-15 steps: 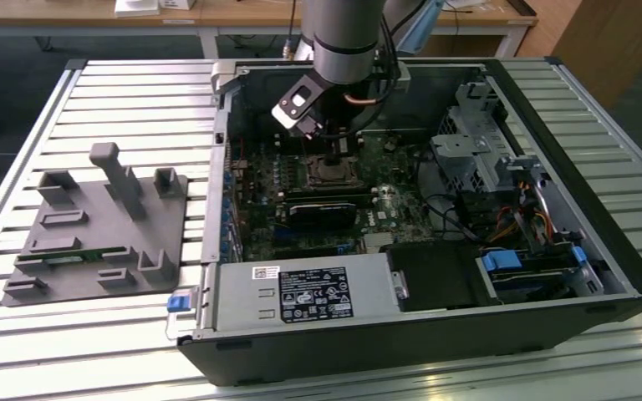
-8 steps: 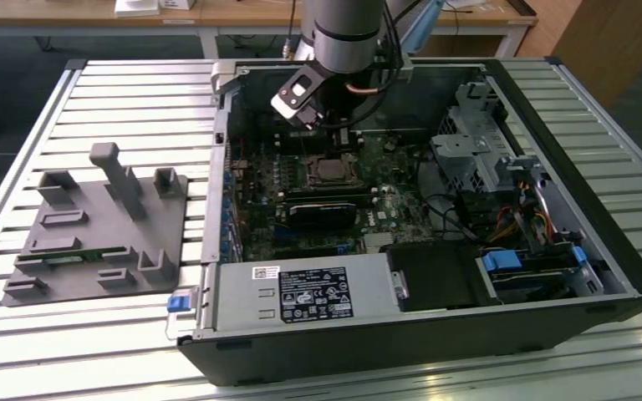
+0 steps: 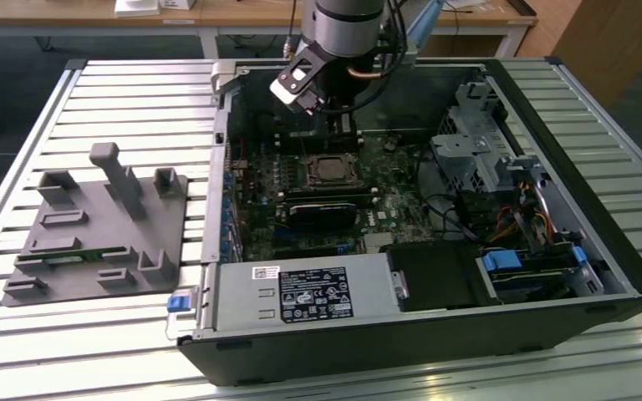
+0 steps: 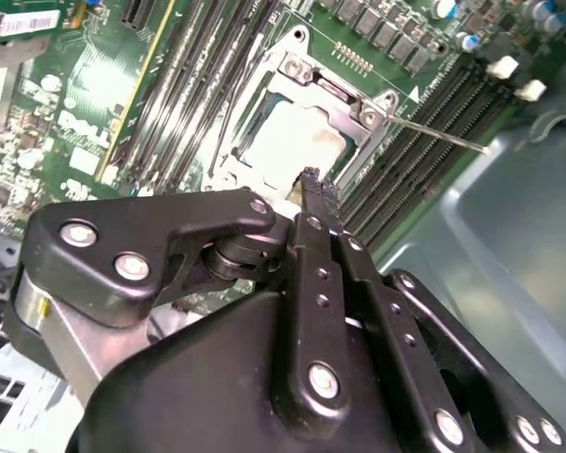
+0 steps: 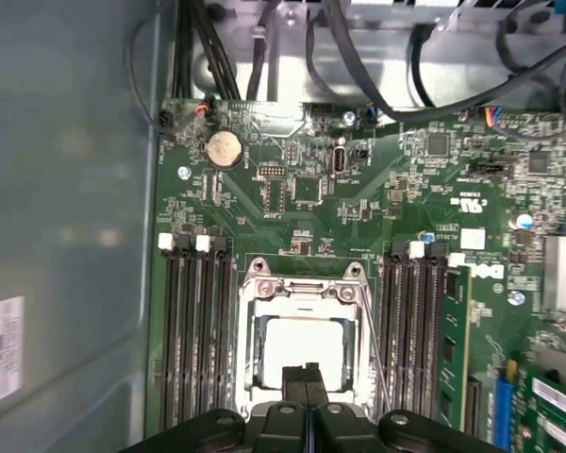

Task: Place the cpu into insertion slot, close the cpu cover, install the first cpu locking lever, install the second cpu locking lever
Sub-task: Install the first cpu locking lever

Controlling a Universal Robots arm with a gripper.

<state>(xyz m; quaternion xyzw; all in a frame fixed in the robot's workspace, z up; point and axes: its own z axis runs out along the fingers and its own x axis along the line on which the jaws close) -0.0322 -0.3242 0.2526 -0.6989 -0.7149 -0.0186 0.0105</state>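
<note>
The cpu [image 5: 302,347] lies flat in the insertion slot [image 5: 242,363] on the green motherboard, its pale silver top showing through the cut-out of the cpu cover [image 5: 300,287], which lies down over it. In the second wrist view the cpu [image 4: 291,142] and cover [image 4: 332,91] sit just past the fingertips. A thin wire locking lever [image 5: 374,351] runs beside the socket and another lever [image 4: 443,134] sticks out at an angle. My gripper [image 5: 307,374] hangs shut and empty just above the socket's edge, seen also as the gripper [image 4: 311,181] and gripper [image 3: 346,138].
Memory slots [image 5: 193,330] flank the socket on both sides. Black cables [image 5: 358,57] cross beyond the board, beside the case wall [image 5: 66,189]. In the exterior view a grey fixture [image 3: 98,225] lies at the left, a power supply [image 3: 298,292] in front, a drive cage [image 3: 477,150] at the right.
</note>
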